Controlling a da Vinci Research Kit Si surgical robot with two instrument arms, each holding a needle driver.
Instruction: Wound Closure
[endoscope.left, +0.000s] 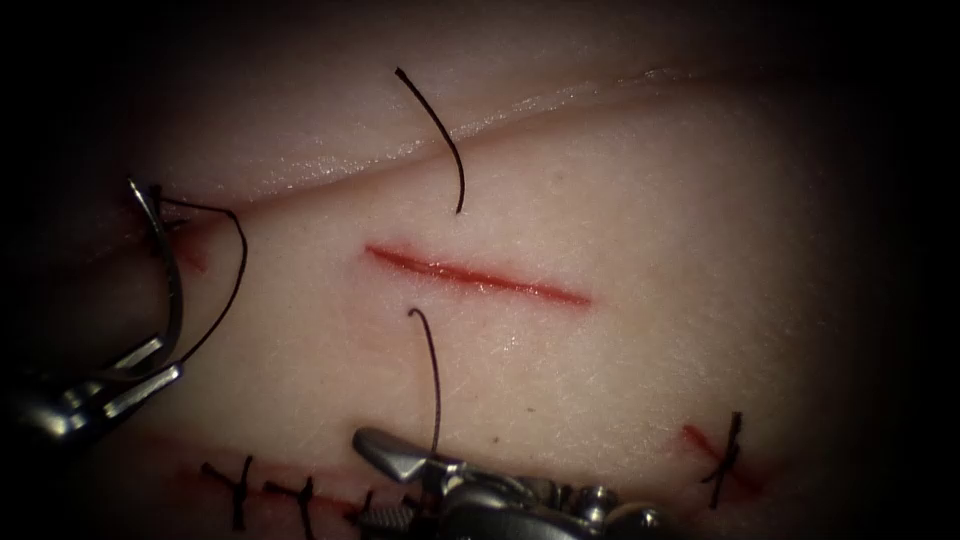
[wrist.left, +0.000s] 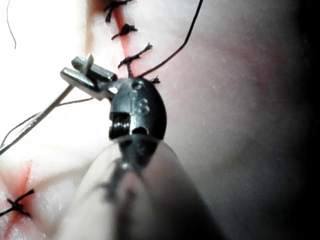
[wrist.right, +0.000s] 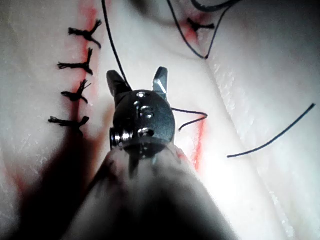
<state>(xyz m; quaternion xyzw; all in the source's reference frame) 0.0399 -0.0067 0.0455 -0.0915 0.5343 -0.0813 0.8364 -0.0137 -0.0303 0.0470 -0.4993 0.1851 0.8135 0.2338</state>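
Note:
The open cut (endoscope.left: 476, 275) runs across the middle of the tissue (endoscope.left: 650, 350), edged with red fluid. At the far left, my left tool (endoscope.left: 160, 368) is shut on the curved needle (endoscope.left: 172, 280) near one end. The needle arcs up to a red spot at the tissue's left edge, and I cannot tell whether it is in the tissue. Thread (endoscope.left: 238, 262) loops from the needle's upper part back down to the jaws. The left wrist view shows the left tool (wrist.left: 88, 75) clamping the needle (wrist.left: 40, 117). My right tool (endoscope.left: 376, 482) (wrist.right: 137, 75) is open and holds nothing, with a thread (wrist.right: 114, 50) passing beside one jaw.
A loose thread end (endoscope.left: 434, 380) rises above the right tool, below the cut. Another thread piece (endoscope.left: 441, 130) lies above the cut. A stitched cut (endoscope.left: 240, 490) runs along the bottom, and one stitch (endoscope.left: 725, 450) crosses a red mark at lower right.

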